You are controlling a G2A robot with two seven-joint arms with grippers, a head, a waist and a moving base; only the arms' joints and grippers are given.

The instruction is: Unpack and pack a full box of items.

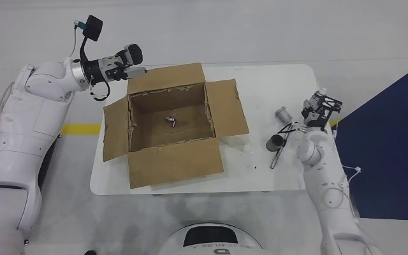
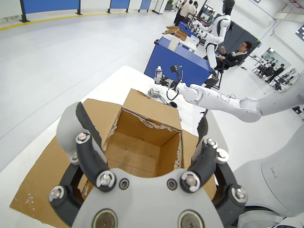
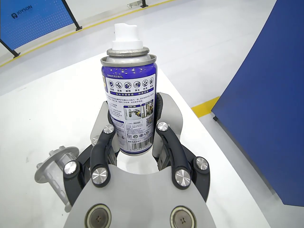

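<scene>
A: How does the right end effector (image 3: 133, 113) stand?
B: Its two fingers are pressed onto the lower half of a blue metal spray can (image 3: 129, 84) with a white plastic nozzle, gripping it upright. Whether the can's base touches the white counter (image 1: 274, 81) cannot be told.
A: What lies around it?
B: It is at the counter's right edge. Just beside it lies a grey flanged metal cylinder (image 1: 283, 114) on its side. Nearer the robot are a short dark metal cup (image 1: 275, 141) and a thin grey metal rod (image 1: 275, 160), the rod's end close against the cup.
A: And the left end effector (image 2: 142, 117)?
B: Its fingers are spread wide with nothing between them. It hangs over the far left corner of the brown cardboard box (image 1: 175, 164), tilted toward the opening.
A: Where is the box itself?
B: On the left half of the counter, well apart from the can, upright and open, all four flaps folded outward, the inner rim torn and ragged. A small silvery metal piece (image 1: 170, 120) lies on the box floor near the middle.
</scene>
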